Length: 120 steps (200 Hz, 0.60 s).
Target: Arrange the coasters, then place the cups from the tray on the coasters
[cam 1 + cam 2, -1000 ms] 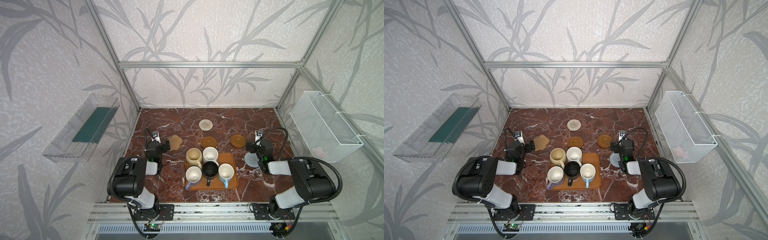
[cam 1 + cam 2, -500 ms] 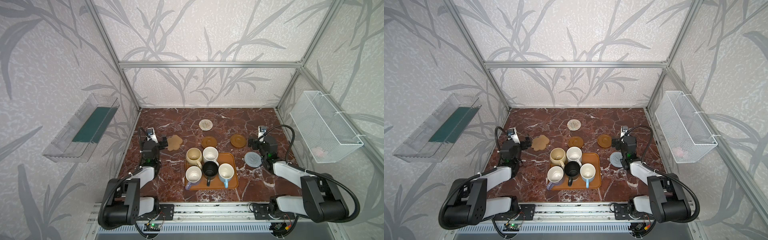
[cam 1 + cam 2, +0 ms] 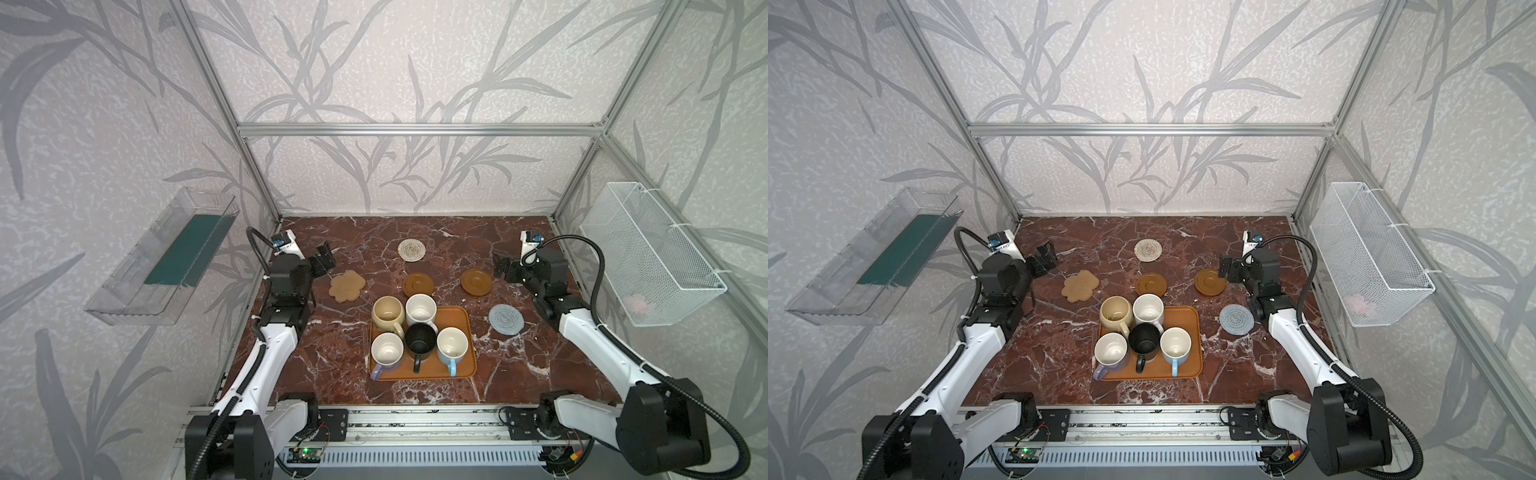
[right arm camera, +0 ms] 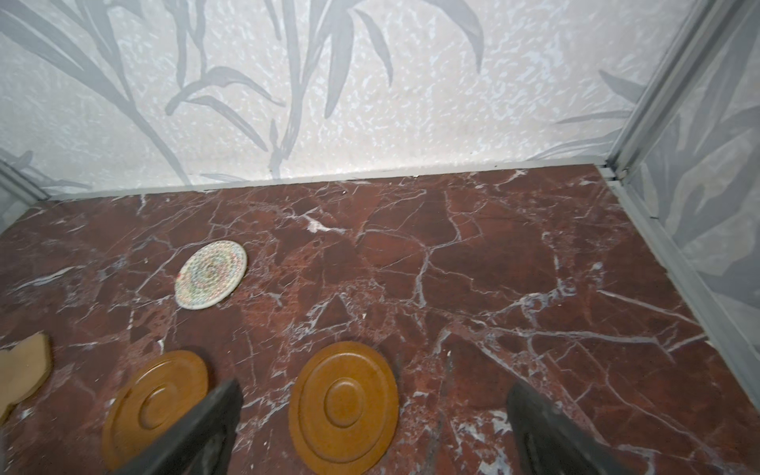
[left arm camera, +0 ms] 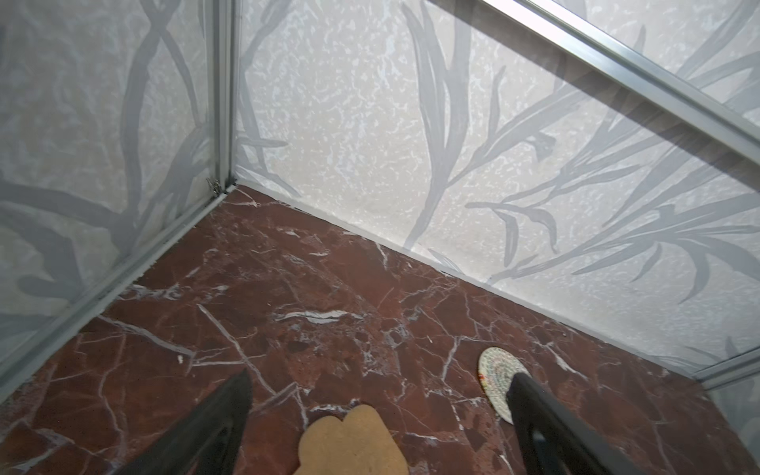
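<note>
1. Cork first: the cork coaster (image 3: pixel 347 286) lies flat on the marble table (image 3: pixel 332 353), just inward of the left gripper (image 3: pixel 323 259). That gripper hangs above it with jaws spread wide and nothing in them. In the left wrist view the cork sits low between the two fingers, so that arm's the obvious pick for it.
2. The right gripper (image 3: pixel 503 268) is also wide and empty, hovering just beside the right wooden disc (image 3: pixel 476 282) on its outer side. The grey-blue woven mat (image 3: pixel 505 318) lies back toward the robot's base, next to that arm's forearm.
3. No long axis to fuss over, since everything's flat and roundish. My guess is getting down to an edge matters more than wrist turn.
4. Coasters: five. That's the cork, the right disc, the middle wooden disc (image 3: pixel 418 284), the cream woven mat (image 3: pixel 411 250) farthest back, and the grey-blue one. None of them touch.
5. Cups: five, all upright and bunched on the one tray (image 3: pixel 434 368). The beige cup (image 3: pixel 387 313) and white cup (image 3: pixel 421 308) are behind. The lavender cup (image 3: pixel 387 349), black cup (image 3: pixel 420 338) and light blue cup (image 3: pixel 452 344) are in front. No coaster has a cup on it yet.
</note>
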Each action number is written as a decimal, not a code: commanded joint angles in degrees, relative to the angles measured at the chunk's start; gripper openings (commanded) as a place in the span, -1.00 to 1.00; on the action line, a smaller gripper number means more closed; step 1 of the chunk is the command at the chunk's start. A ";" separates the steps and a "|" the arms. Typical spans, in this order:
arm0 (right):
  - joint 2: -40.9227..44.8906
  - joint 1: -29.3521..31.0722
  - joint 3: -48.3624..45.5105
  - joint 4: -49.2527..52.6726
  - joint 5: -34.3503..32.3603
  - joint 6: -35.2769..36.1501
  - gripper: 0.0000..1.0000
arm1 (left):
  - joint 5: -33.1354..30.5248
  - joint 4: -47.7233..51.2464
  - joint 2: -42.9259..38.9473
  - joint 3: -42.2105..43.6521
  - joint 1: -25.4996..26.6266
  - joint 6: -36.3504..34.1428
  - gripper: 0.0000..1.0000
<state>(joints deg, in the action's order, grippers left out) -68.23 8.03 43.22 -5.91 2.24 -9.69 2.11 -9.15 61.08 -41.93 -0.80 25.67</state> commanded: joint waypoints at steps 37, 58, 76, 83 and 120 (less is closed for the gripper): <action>-3.63 4.98 9.40 11.55 5.73 0.99 0.99 | 6.72 31.67 8.88 -13.98 0.28 10.98 0.98; -5.59 6.09 11.58 12.17 7.43 0.62 0.99 | 9.17 36.83 13.69 -16.69 0.78 10.74 0.98; -7.57 7.42 13.17 12.13 8.17 0.59 0.99 | 7.87 39.27 16.63 -17.15 1.57 10.47 0.97; -8.48 7.88 13.85 12.08 8.41 0.55 0.99 | 7.72 39.62 17.80 -17.04 2.00 10.17 0.96; -12.93 9.87 16.40 12.80 9.55 0.96 1.00 | 6.32 42.46 24.88 -18.70 4.26 10.86 0.86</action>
<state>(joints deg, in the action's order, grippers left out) -79.26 16.80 57.28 5.52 9.69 -9.34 9.21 28.05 82.94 -58.17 1.85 35.29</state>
